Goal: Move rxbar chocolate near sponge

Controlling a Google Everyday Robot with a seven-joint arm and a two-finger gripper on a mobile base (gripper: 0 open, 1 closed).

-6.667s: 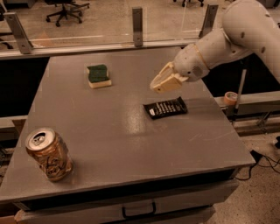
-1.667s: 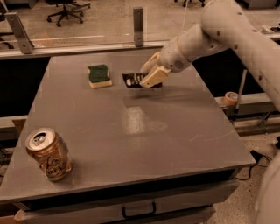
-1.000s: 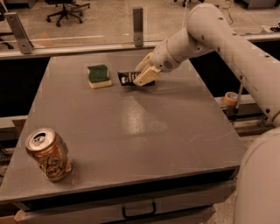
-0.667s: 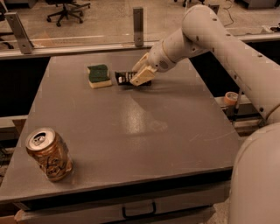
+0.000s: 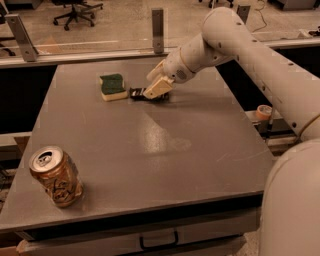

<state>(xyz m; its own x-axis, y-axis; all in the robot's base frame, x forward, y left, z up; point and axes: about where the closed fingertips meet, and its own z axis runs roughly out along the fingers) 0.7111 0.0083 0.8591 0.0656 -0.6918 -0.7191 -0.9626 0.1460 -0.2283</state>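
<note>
Grey bench (image 5: pixel 165 150) | tool (image 5: pixel 151 93) releases rxbar chocolate (image 5: pixel 136 92) low at upper centre, just beside sponge (image 5: pixel 112 86).

- Grey flat-top table (image 5: pixel 165 165) fills most of the view, with a soft warm glare patch near its middle.
- Black drawer handle (image 5: pixel 157 240) on the table's front edge.
- Low rail (image 5: pixel 90 56) along the far edge, with upright metal posts (image 5: pixel 158 27), one leaning at far left.
- Pale speckled floor (image 5: pixel 120 25) behind it.
- Black office chair (image 5: pixel 75 7) on castors, top left.
- Roll of tape (image 5: pixel 263 111) on a ledge at right.
- Gripper (image 5: pixel 157 88) is low over the table's far middle.
</note>
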